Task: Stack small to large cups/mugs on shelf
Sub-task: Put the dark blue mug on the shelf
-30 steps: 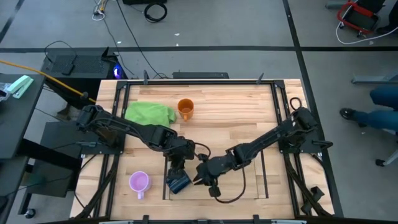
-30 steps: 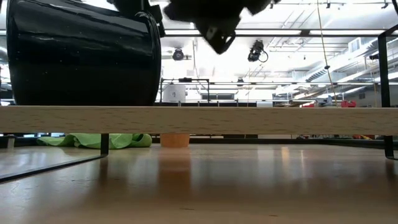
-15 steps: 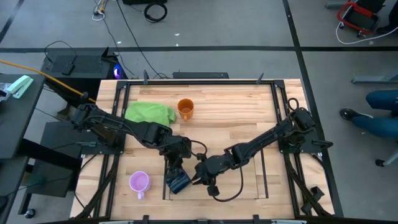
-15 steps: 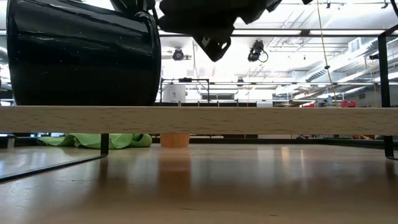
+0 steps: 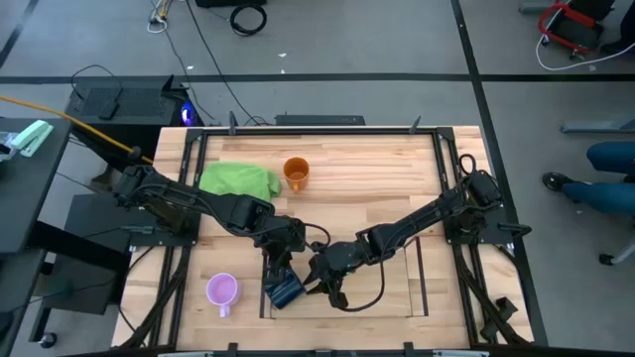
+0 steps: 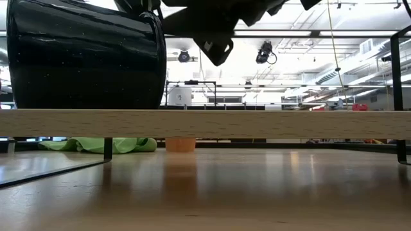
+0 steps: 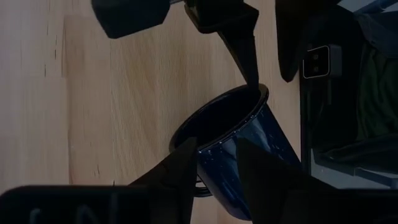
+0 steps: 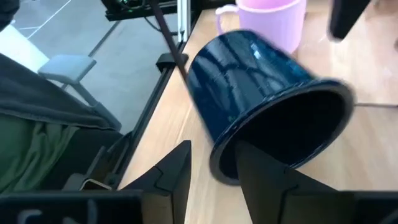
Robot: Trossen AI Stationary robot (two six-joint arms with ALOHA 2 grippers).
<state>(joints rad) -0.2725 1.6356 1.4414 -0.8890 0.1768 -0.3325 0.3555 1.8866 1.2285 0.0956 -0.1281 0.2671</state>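
The black mug (image 5: 285, 290) lies on its side at the left end of the shelf's wooden floor (image 6: 257, 123), its mouth (image 8: 292, 130) toward the table's right. My right gripper (image 5: 319, 283) stands open at that mouth, its fingers on either side of the rim. My left gripper (image 5: 281, 268) hangs just above the mug's wall, pointing down, with a narrow gap (image 7: 217, 171) between its fingers. The orange mug (image 5: 296, 173) stands upright far back on the table. The light purple mug (image 5: 222, 291) stands upright left of the shelf. My right gripper comes slanting down from the table's right at the black mug's mouth. One fingertip (image 7: 254, 81) reaches the rim (image 7: 264, 93), and the rim's lower part (image 8: 219, 163) shows between the two fingers. Whether a finger touches the rim, I cannot tell. The mug rests on the shelf floor.
A green cloth (image 5: 239, 180) lies at the back left beside the orange mug. The shelf's floor (image 5: 397, 283) to the right of the black mug is bare wood, with a dark cable of the right arm looping over it. Thin dark frame posts (image 6: 108, 147) stand under the shelf.
My right gripper has edged toward the table's left, closer to the black mug's mouth. The mug has stayed where it lay.
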